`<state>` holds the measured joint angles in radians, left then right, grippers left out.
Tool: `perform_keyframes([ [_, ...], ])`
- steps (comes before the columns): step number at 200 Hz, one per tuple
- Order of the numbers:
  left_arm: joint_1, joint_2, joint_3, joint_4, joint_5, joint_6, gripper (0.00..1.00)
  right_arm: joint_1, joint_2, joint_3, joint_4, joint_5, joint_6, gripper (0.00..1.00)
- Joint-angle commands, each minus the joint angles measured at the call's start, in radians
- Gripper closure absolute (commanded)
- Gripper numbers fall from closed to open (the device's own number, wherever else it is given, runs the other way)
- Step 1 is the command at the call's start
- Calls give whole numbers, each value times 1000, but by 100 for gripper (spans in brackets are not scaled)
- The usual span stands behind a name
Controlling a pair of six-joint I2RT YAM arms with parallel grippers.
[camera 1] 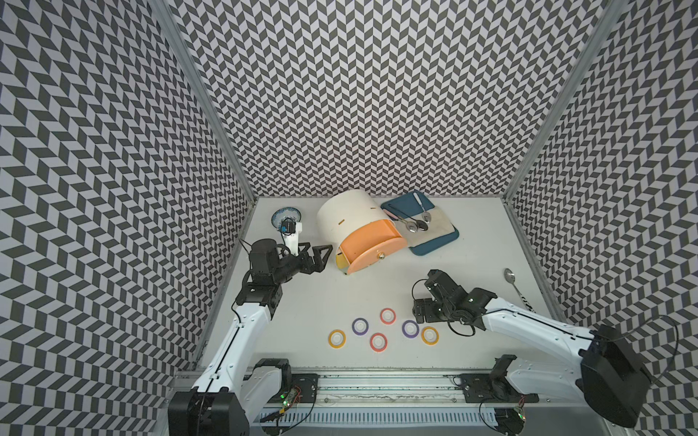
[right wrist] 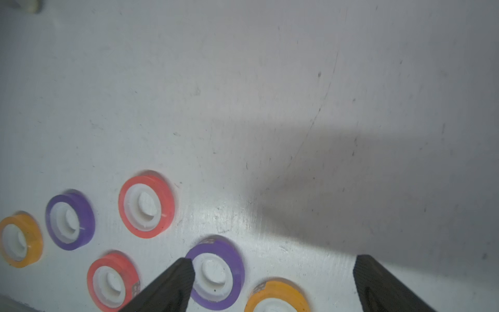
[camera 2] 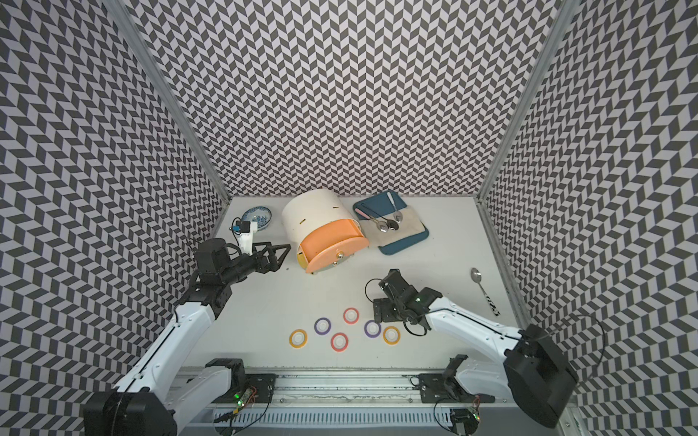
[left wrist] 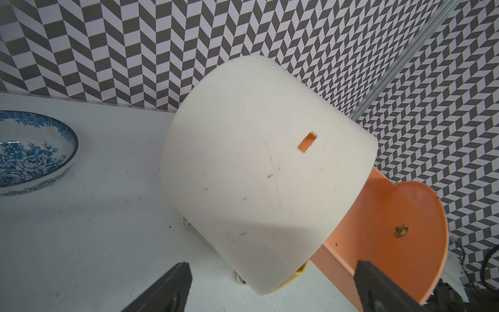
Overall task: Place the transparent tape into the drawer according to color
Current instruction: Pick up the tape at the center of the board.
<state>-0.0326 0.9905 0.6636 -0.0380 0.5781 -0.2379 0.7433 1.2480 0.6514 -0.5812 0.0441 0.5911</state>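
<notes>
Item: transparent tape (camera 1: 379,341). Six rings lie flat at counter (camera 1: 340,294) front, none in orange drawer (camera 1: 372,241) (already pulled out).
Right pincer (right wrist: 274,262): open, low over purple ring (right wrist: 216,272). Best centre the ring, then close across its rim.
Left pincer (left wrist: 272,266): open, empty, beside white cabinet (left wrist: 256,162).

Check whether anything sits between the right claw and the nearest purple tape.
Nothing visible does. The right claw hangs open just over the purple tape, which lies flat on bare table. A yellow tape lies close beside it and could crowd the grip.
</notes>
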Motion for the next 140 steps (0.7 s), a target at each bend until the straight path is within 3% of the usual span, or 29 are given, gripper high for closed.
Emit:
perform_keyframes([
  [1,-3,-34,-5,-6,12,-3,0,-2,4,-9,-27,-48,54,11],
  [72,-4,-39,-5,-5,19,0,0,-3,-124,-71,-144,-29,153,27],
  [140,-4,-59,-9,-25,16,3,0,-2,-72,-65,-160,-29,100,46],
])
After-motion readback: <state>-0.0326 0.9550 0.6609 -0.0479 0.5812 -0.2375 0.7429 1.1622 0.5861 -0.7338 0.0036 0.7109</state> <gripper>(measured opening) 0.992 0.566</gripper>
